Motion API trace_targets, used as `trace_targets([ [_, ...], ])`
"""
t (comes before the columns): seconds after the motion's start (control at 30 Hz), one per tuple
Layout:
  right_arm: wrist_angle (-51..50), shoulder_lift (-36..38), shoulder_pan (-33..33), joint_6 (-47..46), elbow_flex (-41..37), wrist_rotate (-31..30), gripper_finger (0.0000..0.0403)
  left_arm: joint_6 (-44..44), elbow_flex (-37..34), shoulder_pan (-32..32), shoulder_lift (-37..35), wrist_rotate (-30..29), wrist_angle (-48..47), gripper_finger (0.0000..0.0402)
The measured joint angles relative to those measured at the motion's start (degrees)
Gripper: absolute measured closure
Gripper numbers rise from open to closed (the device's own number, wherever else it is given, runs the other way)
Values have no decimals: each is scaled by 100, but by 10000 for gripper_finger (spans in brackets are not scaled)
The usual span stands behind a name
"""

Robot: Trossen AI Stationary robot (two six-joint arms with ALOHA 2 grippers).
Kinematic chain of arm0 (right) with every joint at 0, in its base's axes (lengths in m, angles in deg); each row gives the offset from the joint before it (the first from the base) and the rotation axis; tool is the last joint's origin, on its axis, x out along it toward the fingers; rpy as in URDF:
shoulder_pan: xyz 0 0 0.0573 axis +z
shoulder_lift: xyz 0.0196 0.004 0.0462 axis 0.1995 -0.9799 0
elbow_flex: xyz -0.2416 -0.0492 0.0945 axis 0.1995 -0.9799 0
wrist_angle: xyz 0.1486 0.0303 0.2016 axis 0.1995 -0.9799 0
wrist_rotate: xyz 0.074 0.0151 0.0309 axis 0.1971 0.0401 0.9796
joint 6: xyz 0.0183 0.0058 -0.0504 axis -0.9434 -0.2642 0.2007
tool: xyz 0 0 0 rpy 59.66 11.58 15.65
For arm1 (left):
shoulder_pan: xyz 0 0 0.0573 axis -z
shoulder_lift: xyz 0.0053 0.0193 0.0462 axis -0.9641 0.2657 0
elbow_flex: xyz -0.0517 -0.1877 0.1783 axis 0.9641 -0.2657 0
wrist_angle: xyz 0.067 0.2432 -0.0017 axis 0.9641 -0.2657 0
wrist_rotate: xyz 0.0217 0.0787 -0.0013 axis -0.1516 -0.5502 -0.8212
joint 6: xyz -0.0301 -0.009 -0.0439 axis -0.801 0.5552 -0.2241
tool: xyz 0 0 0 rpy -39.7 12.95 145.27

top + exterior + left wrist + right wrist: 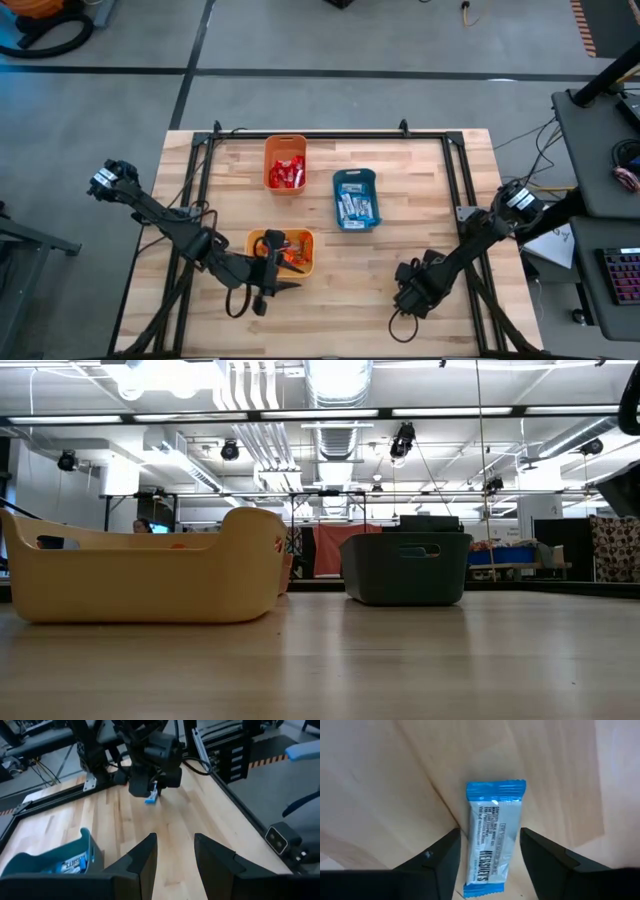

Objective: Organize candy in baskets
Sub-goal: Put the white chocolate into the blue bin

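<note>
Reaching down with my right pincer [487, 857], I have my two dark fingers [437, 862] on each side of a light blue and white candy bar [492, 837]. The bar lies flat on the wooden counter [380, 780]. My fingers stand apart with the bar between them, and I cannot tell if they touch it. From above, my right pincer [408, 297] is low on the counter [420, 190], on the right side near the front edge.

My left pincer [175, 857] is released, with nothing between its fingers [142, 860]. It hangs just beside the yellow basket [281, 250], at that basket's front edge. Looking out from it, I see my other pincer [151, 795] across the counter, right over the blue candy bar [151, 799].

The yellow basket has orange candy [290, 250] in it. The orange basket [285, 162] sits near the back of the counter and has red candy [286, 173] in it. The dark blue basket [355, 198] is just to its right and a bit closer to the front. It has light blue and white candy [354, 205] in it.

From counter height, the yellow basket [140, 575] and the dark blue basket [405, 568] stand apart.
</note>
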Motion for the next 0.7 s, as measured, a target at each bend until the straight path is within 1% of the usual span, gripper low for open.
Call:
trace_targets([
  [0.2,277,13,4,5,-72,-32,255,0,-253,0,0,-4,507,287],
  [0.43,284,13,4,2,-69,-82,311,-150,-323,0,0,-13,649,287],
  [0.57,258,6,4,42,-24,-149,332,-153,-323,0,0,-14,688,287],
  [0.7,279,61,0,90,8,-212,341,-155,-323,0,0,-15,699,287],
])
